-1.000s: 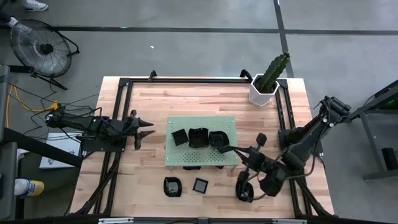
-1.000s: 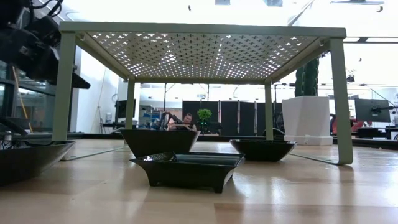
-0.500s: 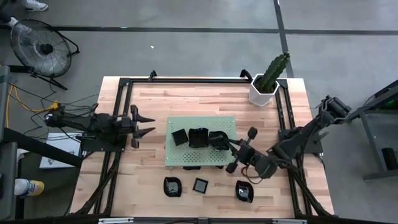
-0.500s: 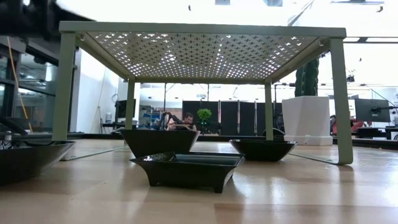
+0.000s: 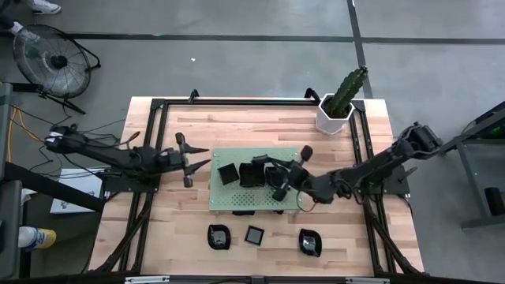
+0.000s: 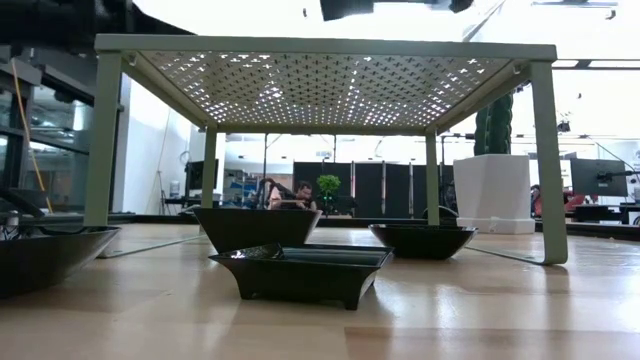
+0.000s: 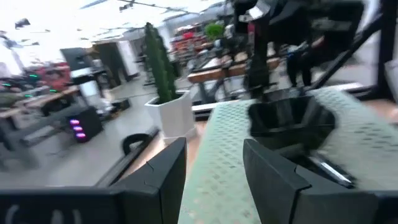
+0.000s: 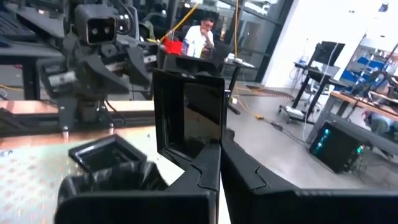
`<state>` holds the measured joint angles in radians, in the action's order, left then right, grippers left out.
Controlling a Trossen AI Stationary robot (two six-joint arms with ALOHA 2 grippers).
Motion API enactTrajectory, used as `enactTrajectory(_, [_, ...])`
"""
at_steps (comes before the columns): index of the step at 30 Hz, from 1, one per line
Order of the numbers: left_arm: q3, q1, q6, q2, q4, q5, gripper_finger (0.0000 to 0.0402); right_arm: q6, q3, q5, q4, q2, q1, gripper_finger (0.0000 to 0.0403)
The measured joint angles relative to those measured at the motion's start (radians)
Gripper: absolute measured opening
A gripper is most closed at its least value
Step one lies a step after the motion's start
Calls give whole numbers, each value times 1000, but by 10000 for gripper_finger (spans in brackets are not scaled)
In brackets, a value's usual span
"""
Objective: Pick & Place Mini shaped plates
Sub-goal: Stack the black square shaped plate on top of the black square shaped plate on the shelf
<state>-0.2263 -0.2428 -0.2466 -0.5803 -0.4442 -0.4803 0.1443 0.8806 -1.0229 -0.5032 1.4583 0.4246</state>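
Our right hand [image 5: 278, 180] has its fingers pressed together on the rim of a square black dish [image 8: 189, 118], pinching it so the dish stands up on edge between them. In the high view this hand hangs over the right half of the green perforated board [image 5: 254, 180]. Just left of it on the board we see a petal-edged black dish [image 5: 252, 174] and, next to that, a smaller square dish [image 5: 229, 173].

Our left hand [image 5: 198, 161] sits beside the board's left edge with its fingers [image 7: 163, 171] spread and nothing between them; its camera looks across the board at a black dish [image 7: 288, 118].

On the tabletop [image 5: 189, 126] near the front edge, three more black dishes lie in a row: a rounded one [image 5: 218, 235] on the left, a square one [image 5: 254, 234] in the middle and a third [image 5: 310, 241] on the right. A white pot with a cactus [image 5: 335, 112] stands at the far right corner.
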Motion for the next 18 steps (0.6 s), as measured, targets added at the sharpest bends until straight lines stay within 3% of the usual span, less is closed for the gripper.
enactTrajectory(5, [-89, 0, -149, -188, -115, -28, 156, 52, 0, 36, -85, 37, -44, 1])
enactTrajectory(11, [-245, 0, -382, -394, -108, 23, 156, 3, 0, 114, -94, 41, -80, 0])
enactTrajectory(14, [-321, 0, -322, -474, -104, 14, 156, -6, 0, 115, -94, 41, -85, 0])
enactTrajectory(18, [-404, 0, -104, -538, -105, -98, 156, 6, 0, 112, -94, 41, -85, 0])
